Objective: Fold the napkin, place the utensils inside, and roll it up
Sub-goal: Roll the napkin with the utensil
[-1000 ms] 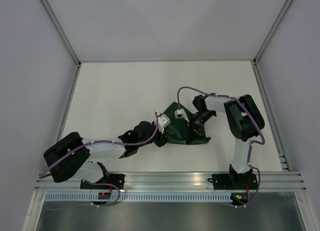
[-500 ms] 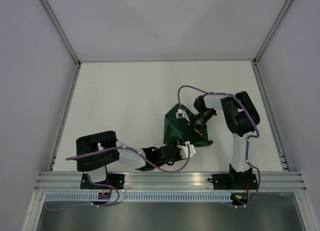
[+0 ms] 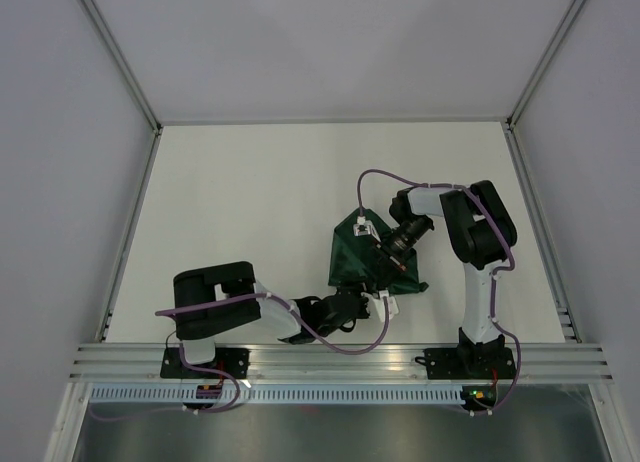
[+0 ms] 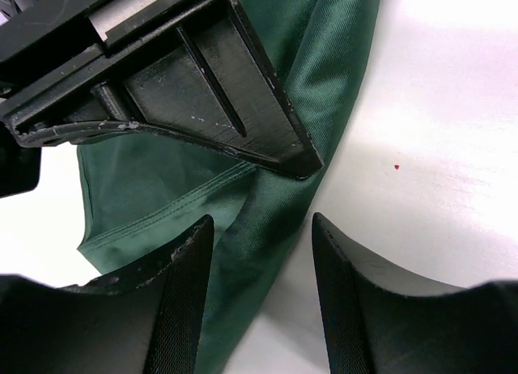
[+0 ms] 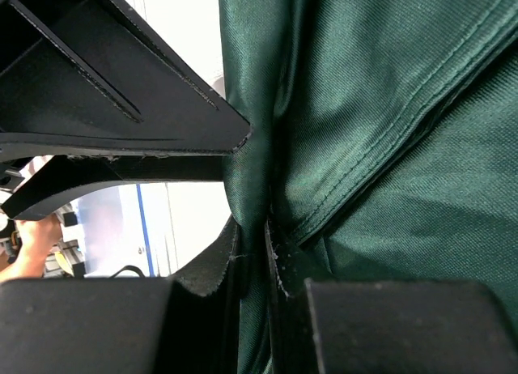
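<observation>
The dark green napkin (image 3: 352,254) lies bunched and folded on the white table, right of centre. My right gripper (image 3: 380,270) reaches into it from the right and is shut on a raised fold of the napkin (image 5: 388,147), pinched between its fingers (image 5: 279,265). My left gripper (image 3: 372,292) sits at the napkin's near edge, open. In the left wrist view a rolled fold of napkin (image 4: 275,204) lies between its spread fingers (image 4: 188,293), nearer the left one, with nothing squeezed. The right gripper's black finger (image 4: 210,82) hangs just above. The utensils are hidden.
An aluminium rail (image 3: 340,357) with both arm bases runs along the near edge, close behind the left gripper. Grey walls enclose the white table (image 3: 250,192) on three sides. A tiny red speck (image 4: 396,167) marks the table beside the napkin.
The left arm has swung from the napkin's left side round to its near edge, and its gripper has opened. The right gripper kept its hold; the napkin is about as wide as before.
</observation>
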`<action>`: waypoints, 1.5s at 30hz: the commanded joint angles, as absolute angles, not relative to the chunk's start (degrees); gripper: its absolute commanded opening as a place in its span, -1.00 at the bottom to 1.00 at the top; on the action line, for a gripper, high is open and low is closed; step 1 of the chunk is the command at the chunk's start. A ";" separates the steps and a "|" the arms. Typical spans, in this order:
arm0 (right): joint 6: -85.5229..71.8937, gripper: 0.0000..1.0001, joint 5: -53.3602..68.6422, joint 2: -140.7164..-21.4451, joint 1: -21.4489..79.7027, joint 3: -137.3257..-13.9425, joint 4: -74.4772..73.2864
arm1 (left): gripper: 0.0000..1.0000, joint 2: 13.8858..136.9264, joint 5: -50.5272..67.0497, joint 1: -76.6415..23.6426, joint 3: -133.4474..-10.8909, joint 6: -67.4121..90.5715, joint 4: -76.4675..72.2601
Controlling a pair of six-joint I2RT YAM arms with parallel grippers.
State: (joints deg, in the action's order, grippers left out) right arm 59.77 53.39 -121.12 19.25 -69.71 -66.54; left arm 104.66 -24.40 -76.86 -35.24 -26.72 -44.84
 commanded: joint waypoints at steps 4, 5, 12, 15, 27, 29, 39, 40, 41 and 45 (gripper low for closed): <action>63.63 -0.86 46.58 -124.63 18.81 -70.49 -61.87 | 0.13 105.90 -21.54 -76.64 -35.50 -30.85 -46.07; 63.72 -0.86 46.58 -124.72 18.81 -70.49 -61.79 | 0.11 106.17 -21.19 -76.55 -35.77 -30.68 -45.62; 63.81 -0.87 46.58 -124.98 18.72 -70.66 -62.23 | 0.06 106.44 -16.70 -74.01 -36.56 -26.72 -42.19; 63.98 -0.87 46.67 -125.16 18.72 -70.75 -62.40 | 0.06 106.08 -14.60 -73.30 -36.38 -26.02 -41.23; 64.42 -0.87 47.02 -126.03 18.28 -71.54 -63.46 | -0.47 106.70 -4.49 -70.49 -39.64 -21.80 -29.63; 64.51 -0.87 47.11 -126.04 18.19 -71.63 -63.54 | -0.66 106.70 -1.68 -69.53 -40.34 -20.14 -27.61; 63.46 -0.60 47.55 -124.02 18.11 -71.19 -62.41 | -0.95 107.40 8.42 -66.54 -42.36 -13.89 -19.69; 63.11 -0.44 47.98 -123.23 18.02 -71.19 -62.14 | -0.95 107.32 9.39 -66.10 -42.28 -12.84 -19.60; 62.76 -0.36 48.25 -122.44 17.93 -71.02 -62.05 | -0.95 107.66 10.54 -65.66 -42.54 -12.22 -19.08; 61.00 -0.05 49.22 -115.68 17.23 -71.02 -60.74 | -0.95 108.54 17.29 -63.37 -42.89 -8.97 -18.55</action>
